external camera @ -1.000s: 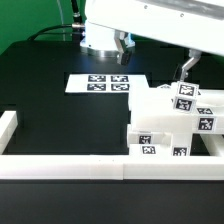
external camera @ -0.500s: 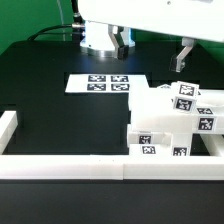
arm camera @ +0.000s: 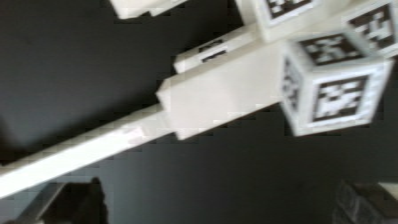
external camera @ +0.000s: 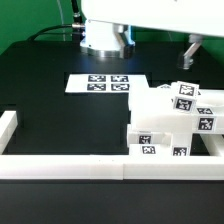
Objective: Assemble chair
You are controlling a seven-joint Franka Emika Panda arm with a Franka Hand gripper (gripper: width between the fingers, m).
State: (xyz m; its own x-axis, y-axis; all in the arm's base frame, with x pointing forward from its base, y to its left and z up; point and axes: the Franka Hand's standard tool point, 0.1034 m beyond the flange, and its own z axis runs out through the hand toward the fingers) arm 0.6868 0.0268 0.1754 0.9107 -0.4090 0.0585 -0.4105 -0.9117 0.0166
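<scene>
The white chair (external camera: 175, 125) stands at the exterior view's right, blocky pieces joined, with black-and-white tags on its top and front. My gripper (external camera: 159, 44) is open and empty, hanging above and behind the chair, clear of it. One finger (external camera: 190, 50) shows over the chair's top; the other (external camera: 127, 38) shows further to the exterior view's left. In the wrist view the chair's tagged block (arm camera: 334, 85) and a plain white block (arm camera: 222, 95) lie far below my gripper (arm camera: 217, 205), whose dark fingertips (arm camera: 71, 200) frame only black table.
The marker board (external camera: 100, 83) lies flat behind the chair, toward the exterior view's left. Long low white border rails run along the front (external camera: 60, 165) and the left side (external camera: 8, 125). A rail (arm camera: 71, 155) also shows in the wrist view beside the chair.
My gripper has kept about the same height above the chair's top, staying open and empty. The chair has not moved.
</scene>
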